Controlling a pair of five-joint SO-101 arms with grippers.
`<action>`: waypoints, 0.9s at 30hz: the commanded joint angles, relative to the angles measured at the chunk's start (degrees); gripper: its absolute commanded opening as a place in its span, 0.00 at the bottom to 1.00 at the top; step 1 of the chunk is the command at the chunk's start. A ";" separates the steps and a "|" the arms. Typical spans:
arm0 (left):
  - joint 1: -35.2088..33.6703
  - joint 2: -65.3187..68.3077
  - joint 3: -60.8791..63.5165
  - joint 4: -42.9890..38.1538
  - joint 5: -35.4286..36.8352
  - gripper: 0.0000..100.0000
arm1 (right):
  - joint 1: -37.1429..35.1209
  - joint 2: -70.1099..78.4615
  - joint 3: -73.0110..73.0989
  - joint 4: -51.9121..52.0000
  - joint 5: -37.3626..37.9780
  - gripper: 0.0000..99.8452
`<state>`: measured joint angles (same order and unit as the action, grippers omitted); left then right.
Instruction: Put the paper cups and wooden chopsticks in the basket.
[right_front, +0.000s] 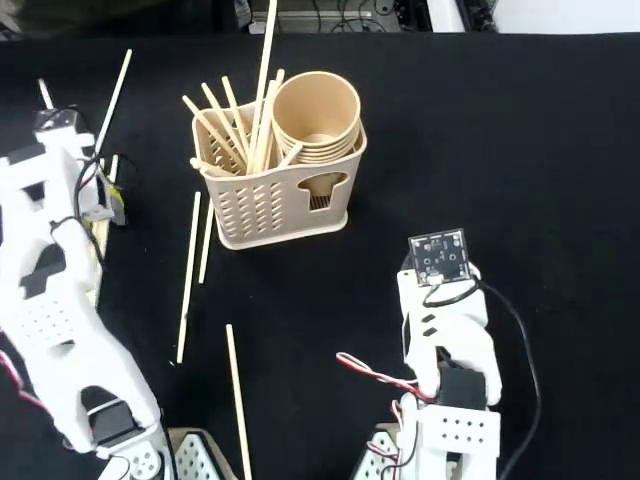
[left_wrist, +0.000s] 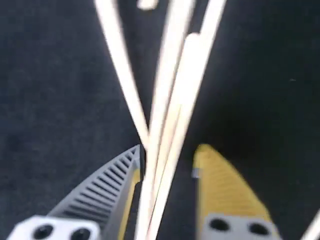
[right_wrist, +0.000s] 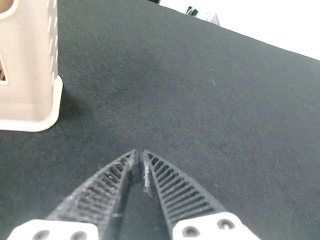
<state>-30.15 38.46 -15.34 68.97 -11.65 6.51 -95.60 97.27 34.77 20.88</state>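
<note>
The beige basket (right_front: 280, 205) stands at the back middle, holding a stack of paper cups (right_front: 315, 110) and several wooden chopsticks (right_front: 235, 125). Loose chopsticks lie on the black table: two beside the basket (right_front: 190, 280) and one nearer the front (right_front: 238, 400). My left gripper (left_wrist: 167, 150) is at the far left (right_front: 108, 195), open, its grey and yellow fingers straddling a bundle of chopsticks (left_wrist: 175, 100) that runs between them. My right gripper (right_wrist: 139, 152) is shut on nothing, low over bare table in front of the basket's corner (right_wrist: 30, 65).
The right arm (right_front: 445, 330) stands at the front right, with bare black cloth around it. One chopstick (right_front: 113, 100) sticks out past the left arm toward the back edge. Cables and equipment lie beyond the table's far edge.
</note>
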 joint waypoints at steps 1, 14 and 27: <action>-0.84 5.80 -9.01 5.45 -0.09 0.05 | -0.79 -0.04 -0.13 -0.88 0.53 0.01; 1.54 -7.30 -3.47 11.34 -0.09 0.03 | -0.79 -0.04 -0.13 -0.88 0.53 0.01; 5.32 -54.51 38.37 -18.37 0.00 0.03 | -0.70 -0.04 -0.13 -0.88 0.53 0.01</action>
<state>-25.32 -1.10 12.26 61.23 -11.82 6.42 -95.60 97.27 34.77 20.88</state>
